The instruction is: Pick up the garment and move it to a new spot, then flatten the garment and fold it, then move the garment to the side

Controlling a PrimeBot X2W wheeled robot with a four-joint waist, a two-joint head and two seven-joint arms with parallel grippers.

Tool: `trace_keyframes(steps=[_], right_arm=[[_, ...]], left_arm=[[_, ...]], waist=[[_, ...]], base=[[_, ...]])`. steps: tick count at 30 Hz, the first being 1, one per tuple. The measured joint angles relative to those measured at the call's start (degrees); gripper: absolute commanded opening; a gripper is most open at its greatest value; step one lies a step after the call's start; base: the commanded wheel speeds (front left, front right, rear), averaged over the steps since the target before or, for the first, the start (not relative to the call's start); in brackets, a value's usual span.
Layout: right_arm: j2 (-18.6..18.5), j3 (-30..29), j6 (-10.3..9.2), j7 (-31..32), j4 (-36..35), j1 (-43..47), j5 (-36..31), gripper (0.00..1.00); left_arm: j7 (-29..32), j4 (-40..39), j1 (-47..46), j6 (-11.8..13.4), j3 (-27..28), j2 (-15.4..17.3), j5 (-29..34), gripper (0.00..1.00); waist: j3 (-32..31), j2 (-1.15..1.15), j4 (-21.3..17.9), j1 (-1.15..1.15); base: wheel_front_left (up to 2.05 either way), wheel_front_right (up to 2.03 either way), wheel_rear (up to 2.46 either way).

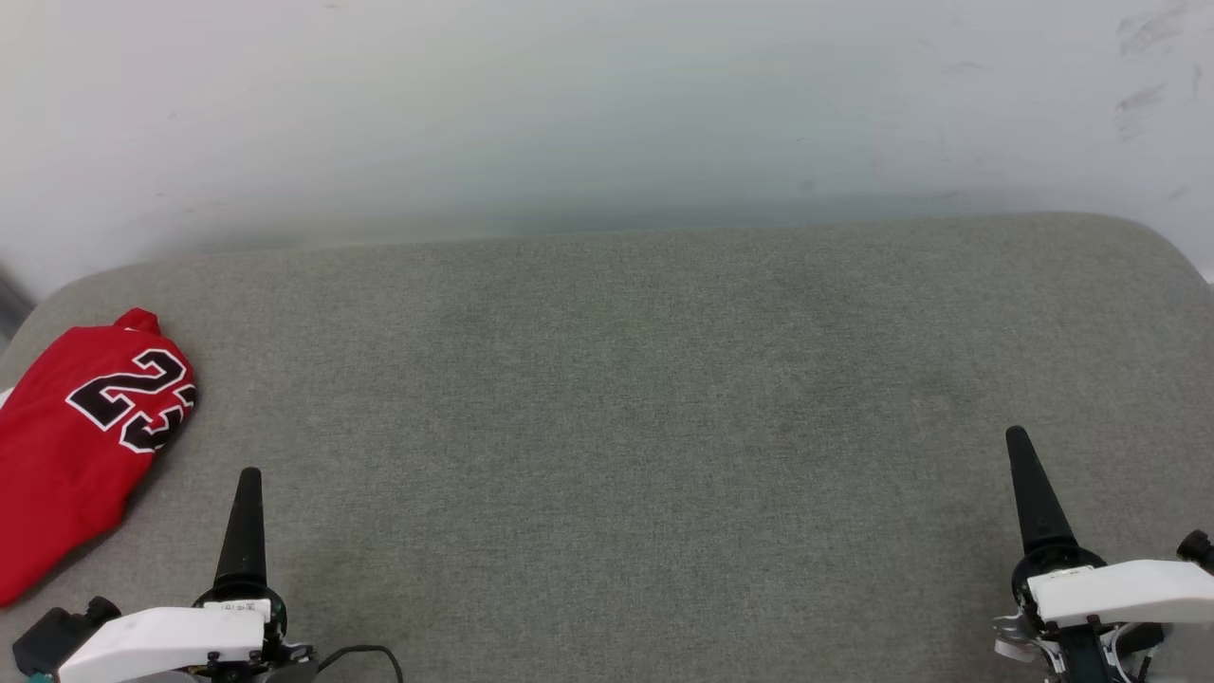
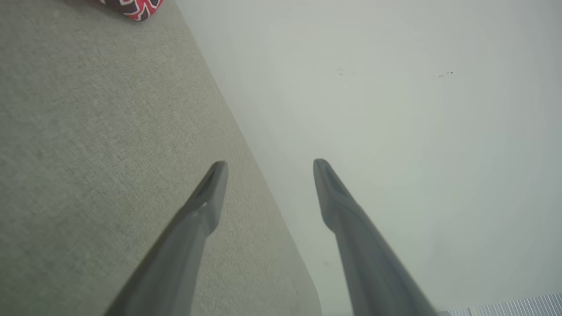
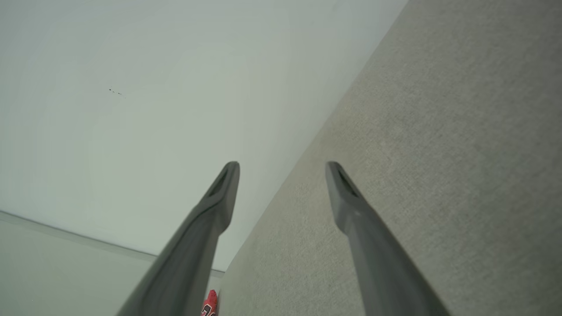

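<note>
Garment [image 1: 66, 446] at left edge of grey cushion [image 1: 607, 427]; left tool [image 2: 268, 164], right tool [image 3: 283, 164] both spread wide, empty

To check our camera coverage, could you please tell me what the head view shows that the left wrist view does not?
Head view adds: the black "23" readable on the red jersey-style garment at the left end of the grey woven-fabric cushion, and the right gripper at lower right. Left wrist view adds: the two long dark fingers of the left gripper standing wide apart, nothing between them. Both share: the cushion, the pale wall, part of the garment, the left gripper.
</note>
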Motion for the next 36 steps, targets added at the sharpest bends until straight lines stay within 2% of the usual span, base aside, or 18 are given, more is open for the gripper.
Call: trace_keyframes(steps=[6, 16, 24, 27, 36], right_arm=[[0.0, 0.03, 0.01, -1.3, -3.2, -0.2, -12.88, 1.0], [0.0, 1.27, 0.01, -3.16, -6.86, -0.23, -30.31, 1.0], [0.0, 2.6, 0.01, -4.67, -8.18, -0.2, -39.62, 1.0], [-0.01, 3.05, 0.01, -5.12, -9.23, -0.2, -40.95, 1.0], [-0.01, 5.32, 0.02, -6.59, -9.32, -0.04, -48.05, 1.0]], left_arm=[[-1.27, -4.13, 0.22, 0.12, -0.47, 0.01, 8.08, 1.0], [-3.12, -10.39, 1.43, 2.53, -6.05, 0.02, 23.04, 1.0], [-4.56, -12.73, 2.75, 5.14, -10.49, 0.03, 33.98, 1.0], [-5.05, -13.4, 3.02, 6.24, -12.12, 0.25, 37.99, 1.0], [-6.53, -16.14, 3.24, 12.4, -17.6, 3.11, 45.14, 1.0]], waist=[[0.36, 0.0, -0.08, 0.0], [1.01, 0.0, -0.15, 0.0], [1.13, 0.0, -0.36, 0.0], [1.2, 0.0, -0.43, 0.0], [1.38, 0.0, -0.64, 0.0]], base=[[0.0, 0.0, 0.0], [0.0, 0.0, 0.0], [0.0, 0.0, 0.0], [0.0, 0.0, 0.0], [0.0, 0.0, 0.0]])
